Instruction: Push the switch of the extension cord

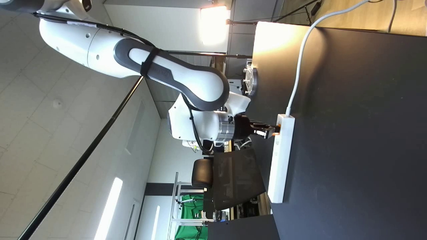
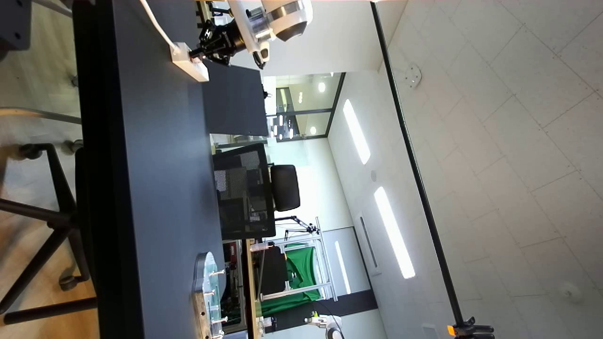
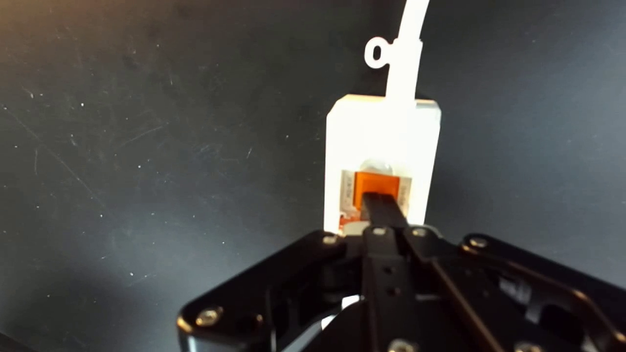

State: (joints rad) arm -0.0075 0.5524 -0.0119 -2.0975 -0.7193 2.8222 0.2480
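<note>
The extension cord is a long white power strip [image 1: 282,163] lying on the black table; it also shows in an exterior view [image 2: 188,67] and in the wrist view [image 3: 359,132]. Its orange switch [image 3: 377,183] sits near the cable end, partly covered by my fingertips. My gripper [image 3: 381,198] is shut and empty, with the dark tips together over the middle of the switch. In both exterior views the gripper [image 1: 275,129] [image 2: 194,53] reaches down to the strip's top face at the cable end. Whether the tips press the switch down cannot be told.
The white cable [image 1: 298,63] runs from the strip to the table edge. The black table [image 1: 353,133] carries the strip. A round plate with pegs [image 2: 207,292] stands farther along the table. A black mesh chair [image 2: 245,193] stands beyond the table edge.
</note>
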